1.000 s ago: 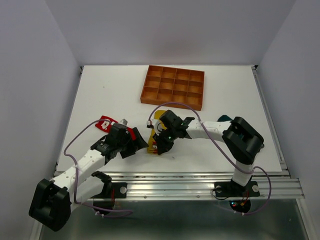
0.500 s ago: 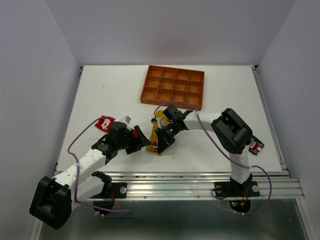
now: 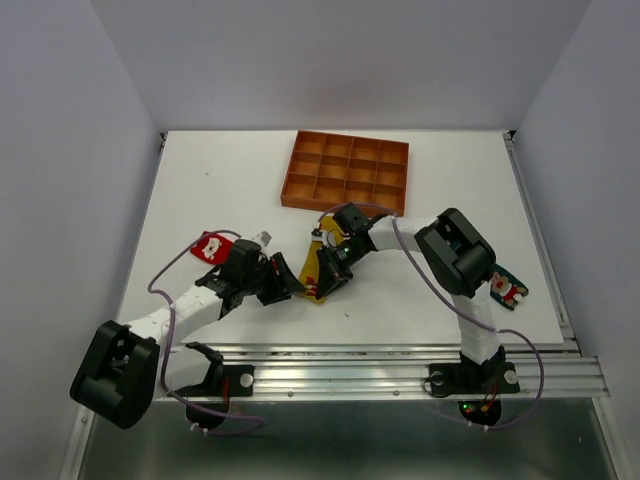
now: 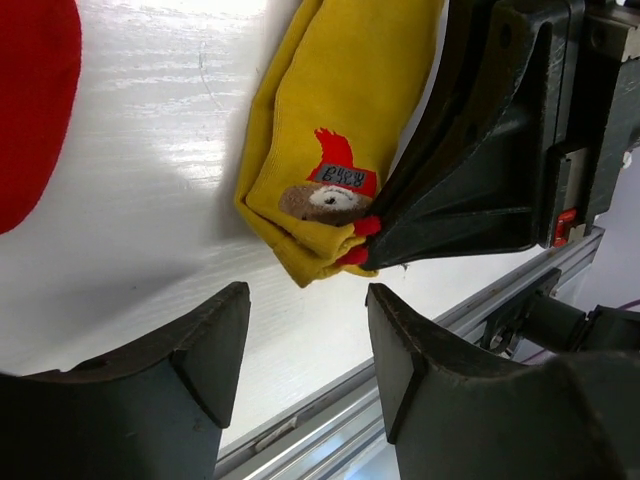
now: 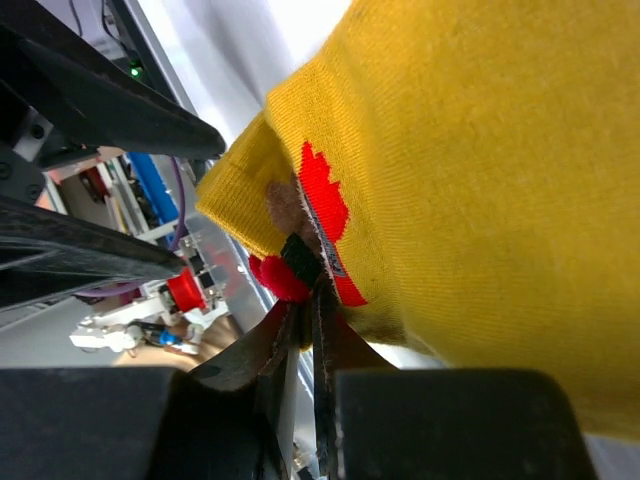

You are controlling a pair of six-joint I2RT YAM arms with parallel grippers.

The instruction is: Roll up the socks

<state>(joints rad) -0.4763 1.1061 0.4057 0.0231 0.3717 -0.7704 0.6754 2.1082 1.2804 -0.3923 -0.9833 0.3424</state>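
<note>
The right tool (image 5: 305,300) is clenched on the near end of the yellow sock (image 4: 340,120), pinching the hem beside the patch (image 4: 325,195). The left tool (image 4: 305,300) is released, its fingers spread just short of that same end and gripping nothing. The sock's long axis runs from the table's (image 3: 200,180) near edge toward the tray (image 3: 347,173), leaning a little. The pinched end points at the front rail (image 3: 400,350), which is near. The red sock (image 3: 212,245) lies to the left. The teal sock (image 3: 505,290) is well apart at the right edge, with bare table between.
</note>
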